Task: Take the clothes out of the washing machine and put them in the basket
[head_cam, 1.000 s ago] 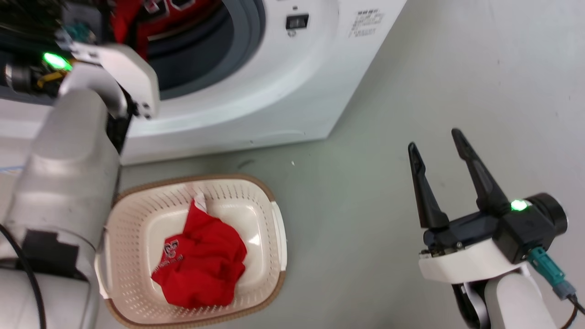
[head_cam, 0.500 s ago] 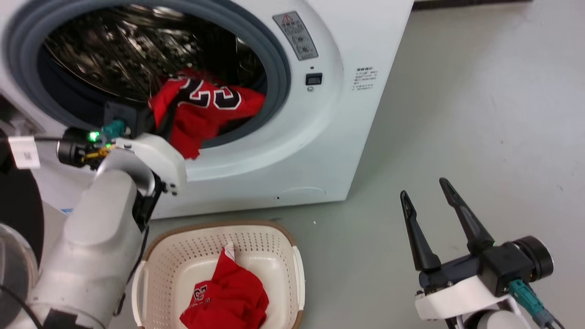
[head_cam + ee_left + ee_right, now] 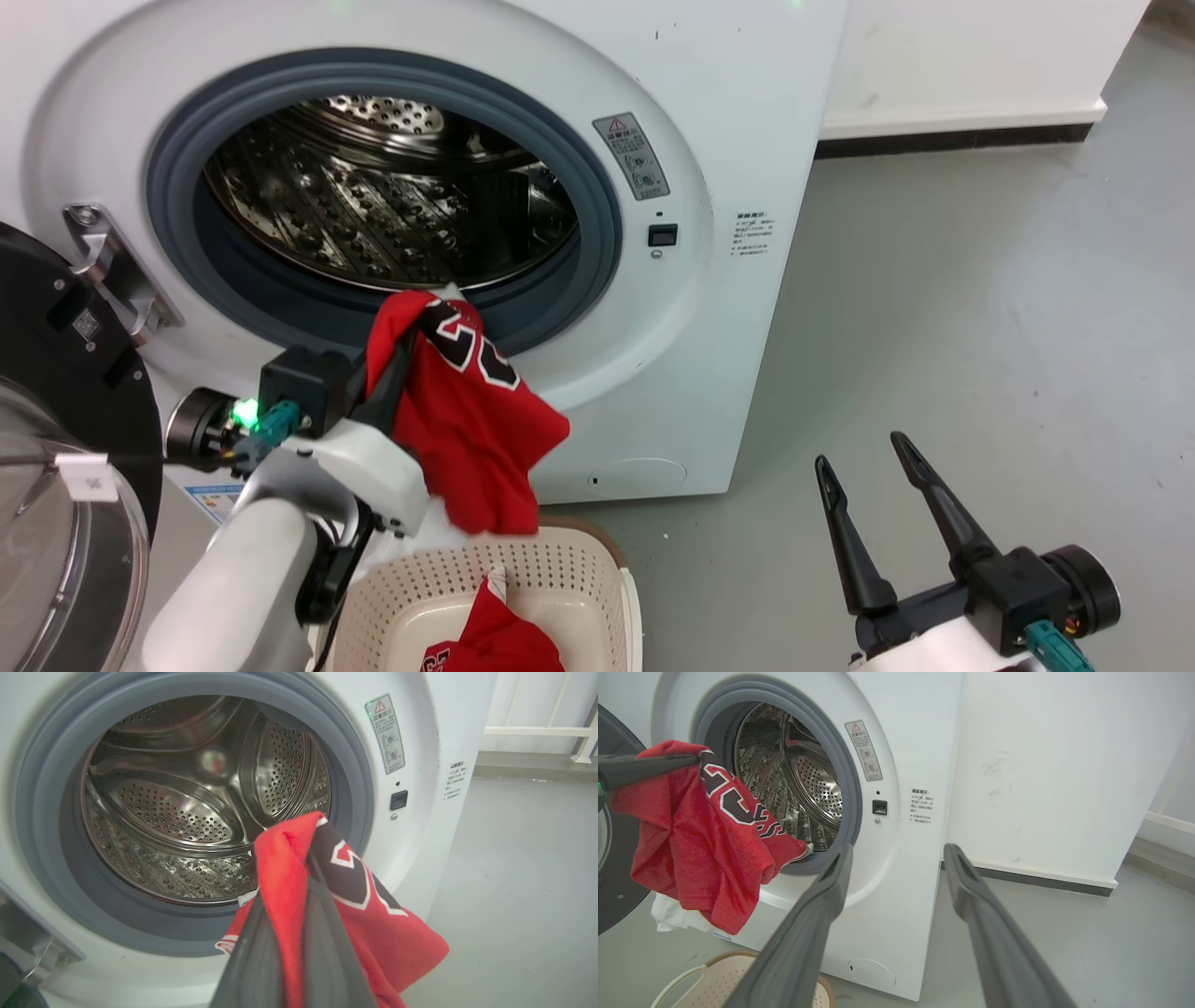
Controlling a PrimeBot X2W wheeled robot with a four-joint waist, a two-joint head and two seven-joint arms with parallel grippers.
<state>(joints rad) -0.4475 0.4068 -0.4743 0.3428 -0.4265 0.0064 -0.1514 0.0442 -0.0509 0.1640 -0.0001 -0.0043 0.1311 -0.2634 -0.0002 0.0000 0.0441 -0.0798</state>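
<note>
Grey floor runs up to a white wall, with the washing machine standing against it, porthole open.

Left hand: clenched on the red jersey. Its two dark fingers pinch a bunched fold near the top of the garment. The hand is held outside the porthole, in front of the lower part of the grey rubber rim.

The jersey hangs from that grip with its black, white-edged number facing outward. It is clear of the perforated steel drum. In the right wrist view one trimmed corner lies close to the porthole lip; contact there cannot be confirmed. A patch of white fabric shows beneath the jersey's lower edge.

Directly under the jersey stands the cream basket, on the floor just before the washer. A second red garment lies inside it.

The black-framed glass door is swung open to the left of the porthole.

Right hand: released, fingers spread apart, grasping nothing. It is held over bare floor, well apart from the basket and to the right of the washer's front.
</note>
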